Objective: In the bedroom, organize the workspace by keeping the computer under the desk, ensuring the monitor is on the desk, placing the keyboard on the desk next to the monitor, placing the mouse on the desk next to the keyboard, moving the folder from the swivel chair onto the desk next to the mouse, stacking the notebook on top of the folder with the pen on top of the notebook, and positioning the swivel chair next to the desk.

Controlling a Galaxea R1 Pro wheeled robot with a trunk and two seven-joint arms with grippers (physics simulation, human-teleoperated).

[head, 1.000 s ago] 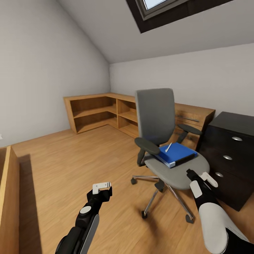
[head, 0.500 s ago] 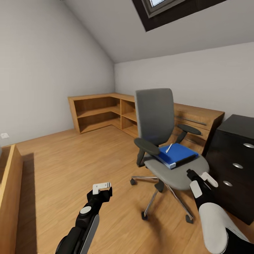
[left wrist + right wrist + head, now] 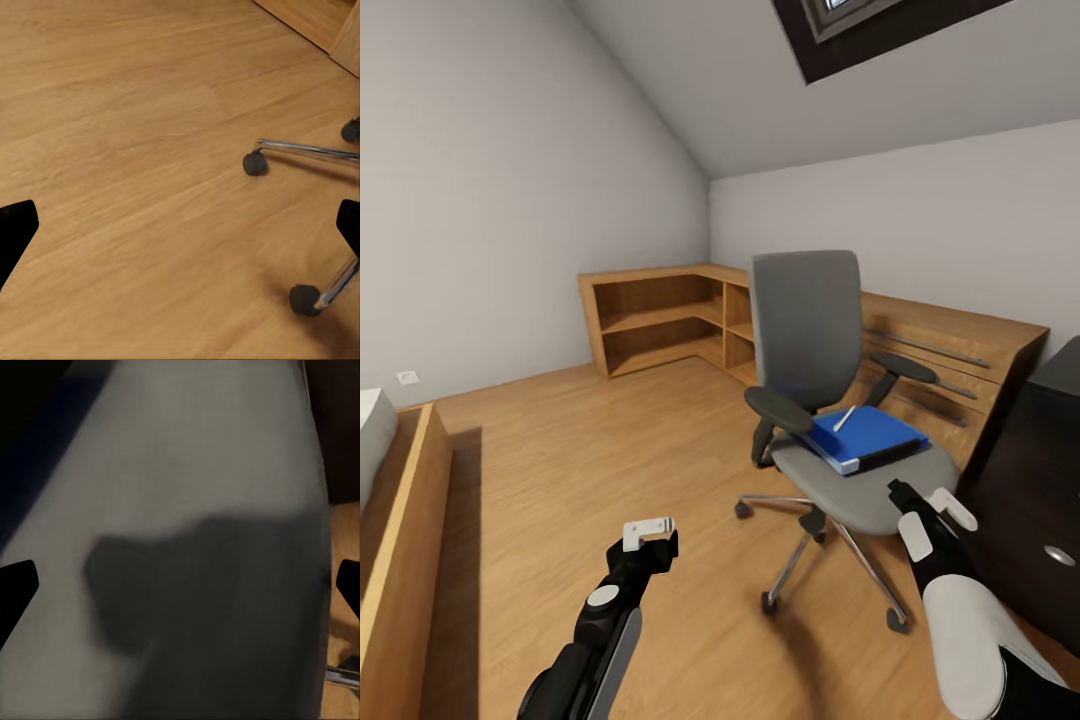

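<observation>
The swivel chair is seen in the middle of the wood floor, facing the robot, with a low light-wood shelf unit behind it along the wall. The folder lies flat on the grey seat, its dark side edge is visible, and the pen rests on top of the folder. A black drawer block stands just beside the chair at the right.

The left gripper is held above bare floor, its fingers spread wide and empty; chrome legs and castors are seen ahead of it in the left wrist view. The right gripper is held close over the front edge of the seat, its fingers parted with nothing between them.
</observation>
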